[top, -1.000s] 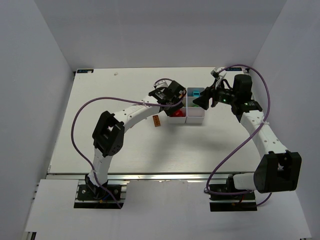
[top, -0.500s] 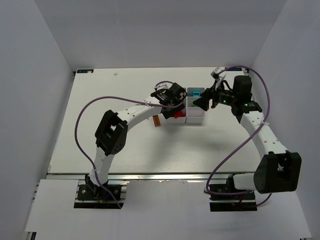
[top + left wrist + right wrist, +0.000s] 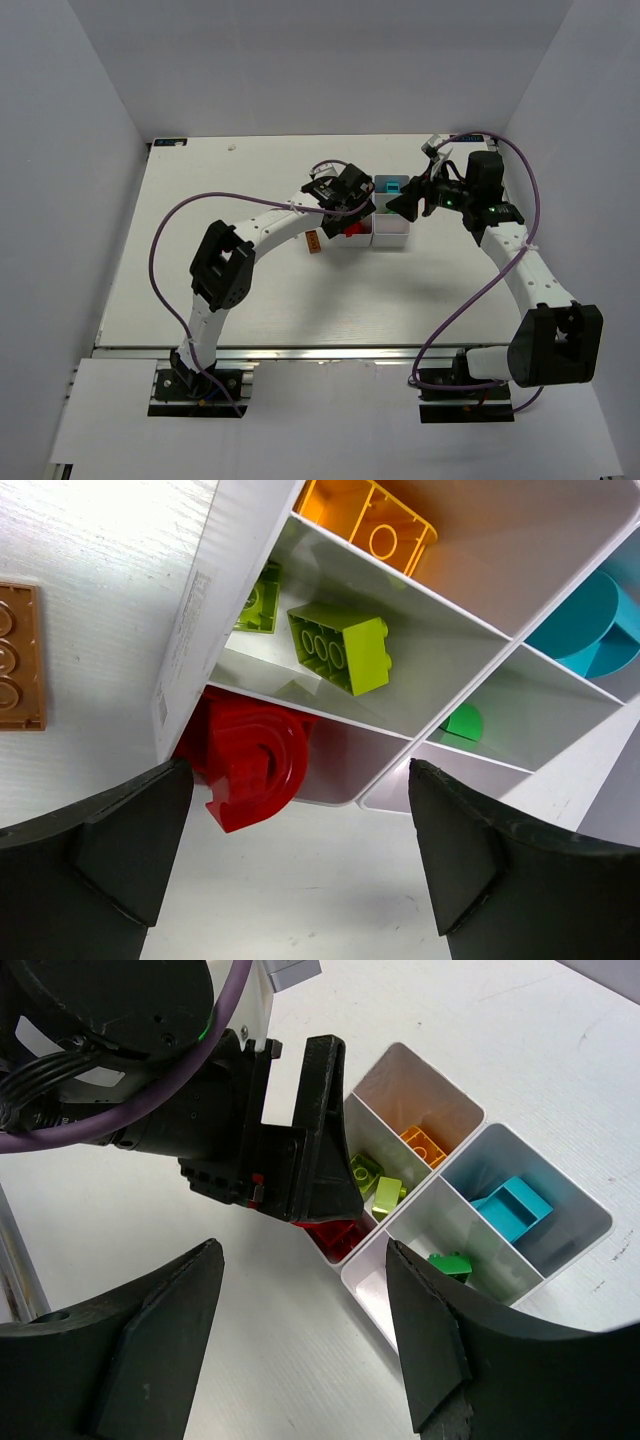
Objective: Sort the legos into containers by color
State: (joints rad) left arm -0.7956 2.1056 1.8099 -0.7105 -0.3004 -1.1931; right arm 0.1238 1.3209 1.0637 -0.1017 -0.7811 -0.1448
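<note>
Left wrist view gives us the white tray: orange brick in one compartment, two lime bricks in the next, red piece nearest, with a teal piece and a green piece in the other column. A brown plate lies on the table beside the tray. Our left gripper hangs wide open and empty over the red piece. The right gripper also gapes empty, the left one partly hiding the red compartment.

Left wrist view: brown plate cut by left edge, teal piece by right edge, orange brick by top; you get only part of each. Red piece partly behind wall of tray. Left pincer fingers cut by bottom edge. Top view: legos too small for you to tell apart.
</note>
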